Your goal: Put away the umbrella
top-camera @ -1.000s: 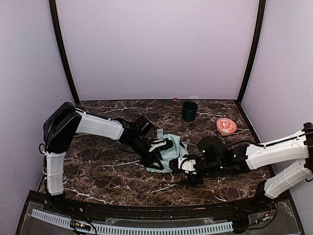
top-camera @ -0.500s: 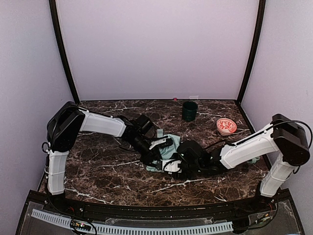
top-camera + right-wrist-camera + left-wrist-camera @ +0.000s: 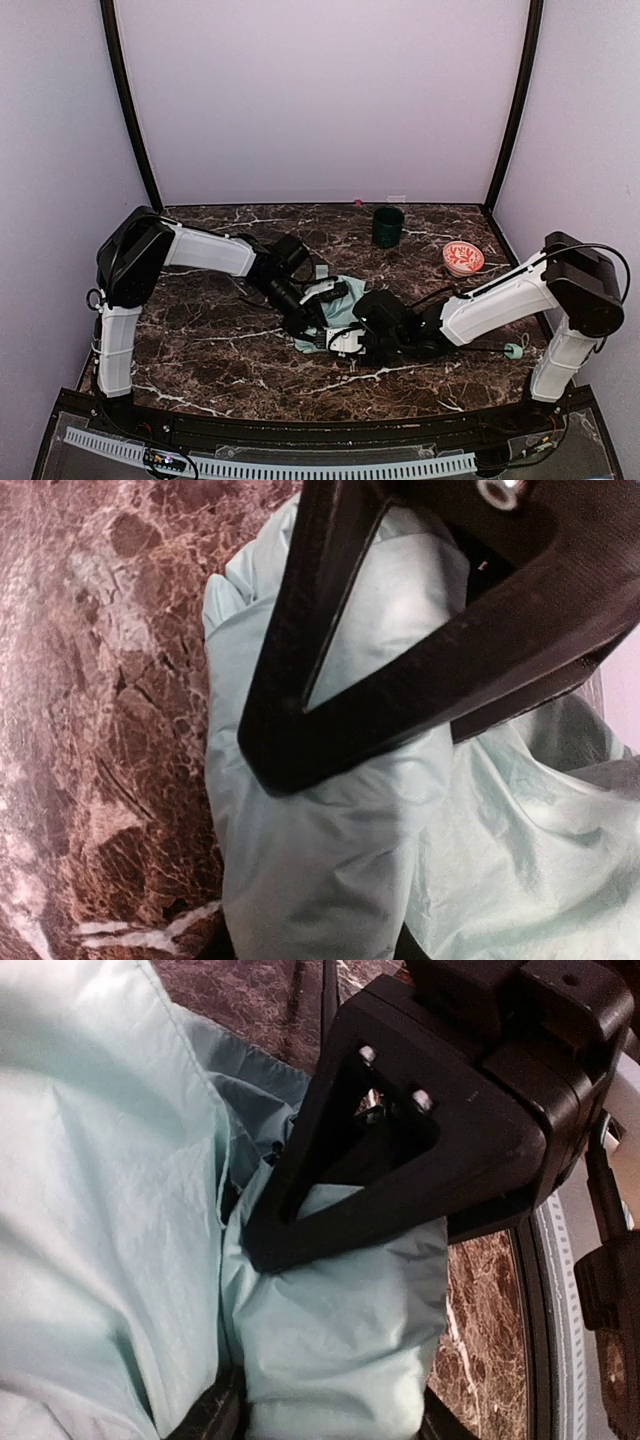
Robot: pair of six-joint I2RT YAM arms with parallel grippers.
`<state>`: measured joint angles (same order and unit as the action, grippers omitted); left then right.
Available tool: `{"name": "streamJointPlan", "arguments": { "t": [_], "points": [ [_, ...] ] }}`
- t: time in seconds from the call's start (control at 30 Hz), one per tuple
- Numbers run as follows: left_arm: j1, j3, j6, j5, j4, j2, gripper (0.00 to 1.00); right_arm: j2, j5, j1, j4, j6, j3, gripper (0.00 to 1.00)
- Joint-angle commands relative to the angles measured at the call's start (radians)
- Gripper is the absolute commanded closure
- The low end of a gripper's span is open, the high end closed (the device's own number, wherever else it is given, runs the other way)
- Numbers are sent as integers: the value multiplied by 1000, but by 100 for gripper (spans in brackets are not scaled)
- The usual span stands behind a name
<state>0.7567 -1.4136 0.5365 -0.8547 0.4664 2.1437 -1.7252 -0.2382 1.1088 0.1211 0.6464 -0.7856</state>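
The umbrella (image 3: pixel 338 305) lies crumpled in the middle of the marble table, its pale mint fabric bunched between both arms. A thin black shaft runs right to its small mint handle (image 3: pixel 513 350). My left gripper (image 3: pixel 312 322) reaches in from the left and is shut on a thick fold of the fabric (image 3: pixel 330 1360). My right gripper (image 3: pixel 345 340) comes in from the right and is shut on a neighbouring fold (image 3: pixel 310 880). Each wrist view shows the other gripper's black triangular finger pressed on the cloth just above its own grip.
A dark green cup (image 3: pixel 388 226) stands at the back centre. A red and white bowl (image 3: pixel 463 258) sits to the back right. Black frame posts and lilac walls close in the table on three sides.
My right arm has shifted a little left and down at the fabric, and its jaws have narrowed onto the cloth. The left gripper keeps its hold and has barely moved.
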Motion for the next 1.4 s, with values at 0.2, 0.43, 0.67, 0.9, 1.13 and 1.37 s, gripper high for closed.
{"name": "streamJointPlan", "arguments": {
  "t": [0.2,0.43,0.67,0.9,1.13,1.37],
  "points": [
    [-121,277,-298,84,-315,-225,5,45,167,-10,-196,-67,-6,90],
    [-135,743,-274,123,-964,-651,2,-38,498,-86,-473,-140,-136,91],
    [62,856,133,320,-870,-820,12,-204,819,-211,-715,-181,-306,92],
    [205,742,287,586,-699,-643,9,-392,947,-273,-861,-187,-451,92],
    [237,610,302,800,-639,-463,4,-429,964,-288,-885,-181,-481,92],
    [239,612,307,880,-589,-404,35,-420,972,-303,-884,-175,-489,90]
  ]
}}
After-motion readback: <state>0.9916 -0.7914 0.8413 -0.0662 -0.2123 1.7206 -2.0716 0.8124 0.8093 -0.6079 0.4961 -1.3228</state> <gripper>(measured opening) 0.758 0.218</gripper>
